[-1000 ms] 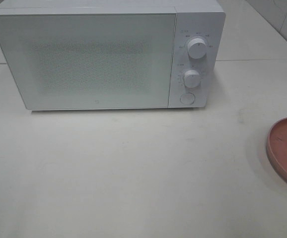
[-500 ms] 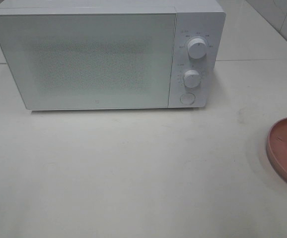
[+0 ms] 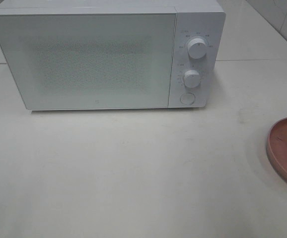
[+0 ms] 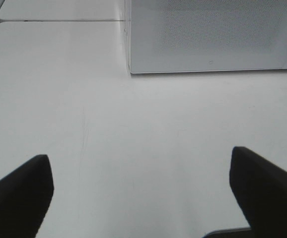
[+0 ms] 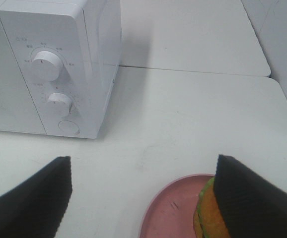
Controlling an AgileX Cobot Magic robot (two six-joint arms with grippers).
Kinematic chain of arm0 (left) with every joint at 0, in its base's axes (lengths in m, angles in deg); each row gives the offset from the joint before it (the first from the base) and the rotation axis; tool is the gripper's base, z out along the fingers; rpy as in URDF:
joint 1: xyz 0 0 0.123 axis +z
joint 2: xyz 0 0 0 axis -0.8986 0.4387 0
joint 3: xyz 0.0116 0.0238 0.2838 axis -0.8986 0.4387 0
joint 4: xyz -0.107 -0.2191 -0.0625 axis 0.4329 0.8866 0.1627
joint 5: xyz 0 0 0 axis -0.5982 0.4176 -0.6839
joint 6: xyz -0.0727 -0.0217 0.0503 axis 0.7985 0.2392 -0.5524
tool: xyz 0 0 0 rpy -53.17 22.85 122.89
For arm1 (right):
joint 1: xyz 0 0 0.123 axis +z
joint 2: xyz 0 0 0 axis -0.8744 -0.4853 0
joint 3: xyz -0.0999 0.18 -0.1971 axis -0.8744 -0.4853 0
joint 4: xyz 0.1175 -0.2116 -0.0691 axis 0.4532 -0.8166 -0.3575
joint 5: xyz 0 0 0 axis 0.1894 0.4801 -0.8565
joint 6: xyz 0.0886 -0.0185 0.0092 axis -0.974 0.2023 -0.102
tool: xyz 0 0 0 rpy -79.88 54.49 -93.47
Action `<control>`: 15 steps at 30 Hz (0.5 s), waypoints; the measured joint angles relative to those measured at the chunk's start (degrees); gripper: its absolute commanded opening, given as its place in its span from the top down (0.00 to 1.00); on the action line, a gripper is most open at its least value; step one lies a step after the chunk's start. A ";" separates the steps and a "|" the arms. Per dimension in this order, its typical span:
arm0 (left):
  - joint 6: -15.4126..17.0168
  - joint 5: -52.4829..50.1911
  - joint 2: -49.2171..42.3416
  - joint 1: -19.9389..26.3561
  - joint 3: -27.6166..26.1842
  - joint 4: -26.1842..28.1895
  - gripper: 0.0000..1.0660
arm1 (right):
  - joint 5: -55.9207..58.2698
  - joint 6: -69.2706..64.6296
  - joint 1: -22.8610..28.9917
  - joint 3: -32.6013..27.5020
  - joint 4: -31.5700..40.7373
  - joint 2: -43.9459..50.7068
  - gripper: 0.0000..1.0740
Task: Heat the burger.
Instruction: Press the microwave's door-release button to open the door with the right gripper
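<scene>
Burger (image 5: 209, 214) waits on the plate (image 5: 169, 213), just by your right gripper (image 5: 142, 166).
Both grippers stand wide and empty. The left gripper (image 4: 139, 156) faces the shut microwave (image 3: 94, 59), well apart from the burger, so your right arm is nearer. The burger lies on its side at the table's (image 3: 133, 173) right edge, half hidden; it is round, without a long axis.

High view: you look down on the microwave (image 3: 99, 59) front and the table (image 3: 133, 173) | left wrist: low over the table, facing the microwave door (image 4: 208, 34) | right wrist: low, facing its dials (image 5: 46, 64) | all share the microwave.
</scene>
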 measured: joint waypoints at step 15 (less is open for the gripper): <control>0.00 0.00 0.00 0.00 0.00 0.00 0.17 | -17.93 0.29 0.00 0.00 -0.52 -12.72 0.29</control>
